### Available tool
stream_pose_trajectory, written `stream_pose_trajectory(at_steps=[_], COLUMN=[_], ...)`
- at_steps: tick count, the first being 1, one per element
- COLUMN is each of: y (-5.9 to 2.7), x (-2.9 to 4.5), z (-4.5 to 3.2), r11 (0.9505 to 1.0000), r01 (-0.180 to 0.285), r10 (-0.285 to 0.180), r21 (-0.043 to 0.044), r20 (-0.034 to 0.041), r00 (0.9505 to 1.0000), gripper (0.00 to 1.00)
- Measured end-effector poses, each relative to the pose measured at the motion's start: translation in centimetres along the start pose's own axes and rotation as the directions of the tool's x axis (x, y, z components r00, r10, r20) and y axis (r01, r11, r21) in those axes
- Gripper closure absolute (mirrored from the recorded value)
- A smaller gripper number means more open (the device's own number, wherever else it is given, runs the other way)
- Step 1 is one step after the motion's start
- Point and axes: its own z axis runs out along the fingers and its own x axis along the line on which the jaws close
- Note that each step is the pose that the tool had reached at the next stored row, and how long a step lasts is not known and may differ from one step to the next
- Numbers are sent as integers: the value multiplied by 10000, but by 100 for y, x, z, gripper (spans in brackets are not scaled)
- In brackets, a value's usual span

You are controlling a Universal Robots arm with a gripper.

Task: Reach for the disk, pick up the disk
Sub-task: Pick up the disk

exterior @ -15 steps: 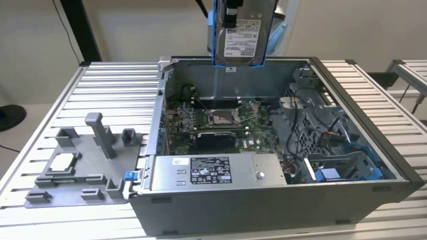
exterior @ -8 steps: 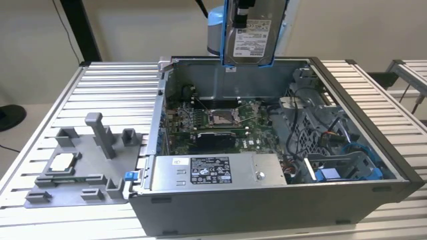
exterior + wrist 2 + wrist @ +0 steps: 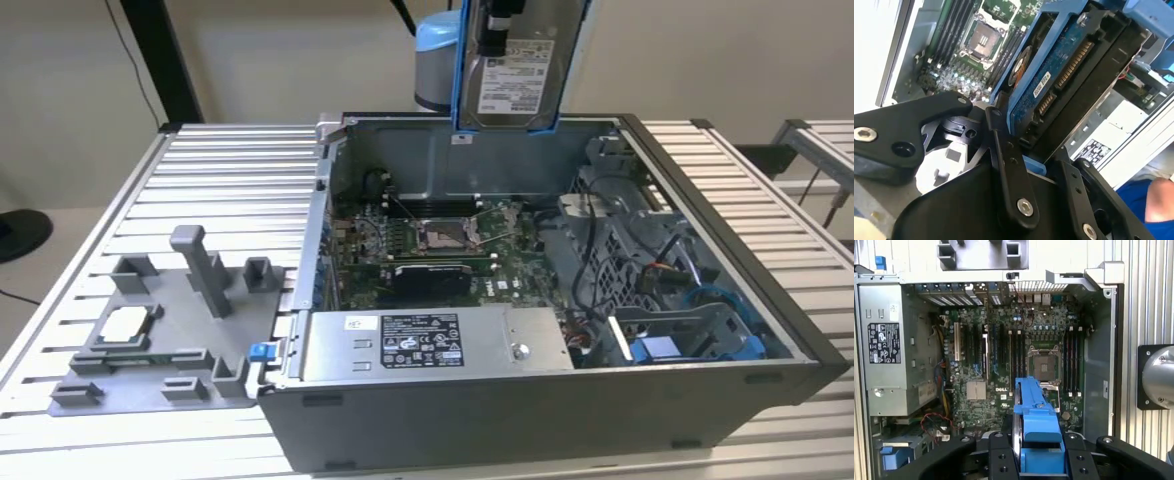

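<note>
On the exterior view's left, a grey fixture (image 3: pixel 167 330) is seen on the slatted table (image 3: pixel 80 250). Beside it, the open case (image 3: pixel 561 400) is seen, motherboard (image 3: pixel 427 245) exposed. Above the case's rear, the disk (image 3: pixel 518 65) is held upright, clear of it, clamped between the gripper's (image 3: pixel 1031 150) closed fingers (image 3: pixel 1009 175).

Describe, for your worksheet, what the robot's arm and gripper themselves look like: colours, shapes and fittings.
The gripper is matte black, built of flat bar-shaped links joined by silver screws and pivot pins, seen in both wrist views. In the exterior view, the arm has a rounded light-blue joint cap on a grey body.
</note>
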Motion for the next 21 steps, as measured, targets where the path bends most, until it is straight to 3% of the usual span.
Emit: stream_pose_trajectory(at_steps=[21], y=[-262], x=[-12], z=[0], r11=[10000], r01=[1], r10=[-1], r21=[0], r20=[-1], r00=[10000], gripper=[100])
